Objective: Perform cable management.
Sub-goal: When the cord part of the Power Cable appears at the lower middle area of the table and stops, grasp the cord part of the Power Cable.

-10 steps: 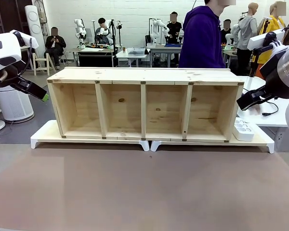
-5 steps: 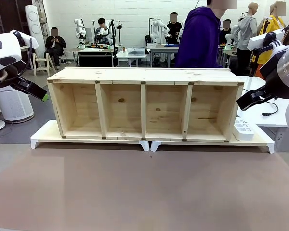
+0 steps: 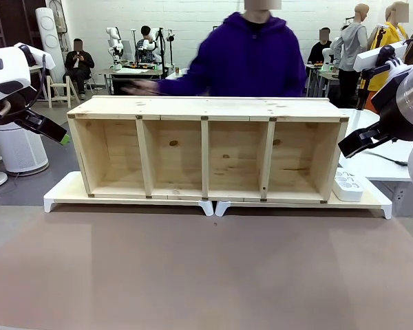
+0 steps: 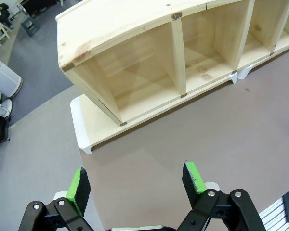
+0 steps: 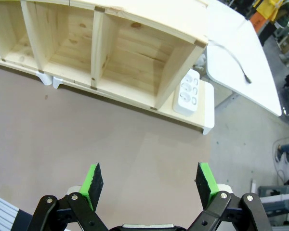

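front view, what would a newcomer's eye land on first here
The long pale wooden shelf unit with four open compartments spans the middle of the table. A person in a purple hoodie stands right behind it, one arm stretched out toward picture left. At the shelf's right end lies a white multi-socket power strip, and beyond it a thin black cable trails across a white side table.

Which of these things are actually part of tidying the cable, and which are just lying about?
Part of the job:
- the thin black cable, lying on the white side table

Just around, as far as the pictures tell:
- the white power strip beside the shelf's end
- the wooden shelf
- the person in purple behind it
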You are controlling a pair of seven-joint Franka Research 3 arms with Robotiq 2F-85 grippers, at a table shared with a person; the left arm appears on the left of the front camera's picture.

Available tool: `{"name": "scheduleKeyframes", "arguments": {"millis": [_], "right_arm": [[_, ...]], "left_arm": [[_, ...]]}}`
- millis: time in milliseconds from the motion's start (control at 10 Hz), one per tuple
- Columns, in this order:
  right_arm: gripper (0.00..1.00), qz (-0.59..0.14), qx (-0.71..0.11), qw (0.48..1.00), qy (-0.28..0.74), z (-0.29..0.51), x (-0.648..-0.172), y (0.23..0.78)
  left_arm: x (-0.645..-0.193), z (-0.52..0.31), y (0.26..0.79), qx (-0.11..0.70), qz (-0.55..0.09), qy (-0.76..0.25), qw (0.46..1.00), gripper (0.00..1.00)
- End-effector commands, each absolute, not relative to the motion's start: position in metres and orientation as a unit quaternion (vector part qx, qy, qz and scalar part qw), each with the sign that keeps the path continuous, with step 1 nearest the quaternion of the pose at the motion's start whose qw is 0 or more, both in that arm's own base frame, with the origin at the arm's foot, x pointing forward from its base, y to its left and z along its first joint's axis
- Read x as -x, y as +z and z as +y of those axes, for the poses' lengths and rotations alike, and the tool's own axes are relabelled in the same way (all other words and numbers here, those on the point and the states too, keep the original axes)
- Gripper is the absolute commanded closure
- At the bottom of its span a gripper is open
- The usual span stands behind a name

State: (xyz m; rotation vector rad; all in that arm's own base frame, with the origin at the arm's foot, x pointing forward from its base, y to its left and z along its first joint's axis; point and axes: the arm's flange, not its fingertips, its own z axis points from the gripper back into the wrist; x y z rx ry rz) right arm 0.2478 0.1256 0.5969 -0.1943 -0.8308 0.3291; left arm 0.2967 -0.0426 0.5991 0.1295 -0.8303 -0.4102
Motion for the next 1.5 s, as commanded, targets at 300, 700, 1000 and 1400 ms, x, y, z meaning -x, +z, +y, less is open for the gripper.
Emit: {"name": "scheduleKeyframes", "arguments": {"millis": [300,700,1000,1400], "right_arm": [[0.0,-0.398,0.092,0.899,0.158,0.1252,-0.2511,0.5949],[0.0,-0.398,0.092,0.899,0.158,0.1252,-0.2511,0.5949],[0.0,-0.398,0.092,0.899,0.158,0.1252,-0.2511,0.5949],[0.0,-0.398,0.092,0.899,0.158,0.1252,-0.2511,0.5949]], "left_arm": [[-0.3006,-0.0436,0.5985,-0.056,-0.406,-0.194,0.891,0.0],[-0.3006,-0.0436,0.5985,-0.056,-0.406,-0.194,0.891,0.0],[-0.3006,-0.0436,0.5985,-0.056,-0.406,-0.194,0.891,0.0],[-0.3006,-0.0436,0.5985,-0.056,-0.406,-0.194,0.891,0.0]]}}
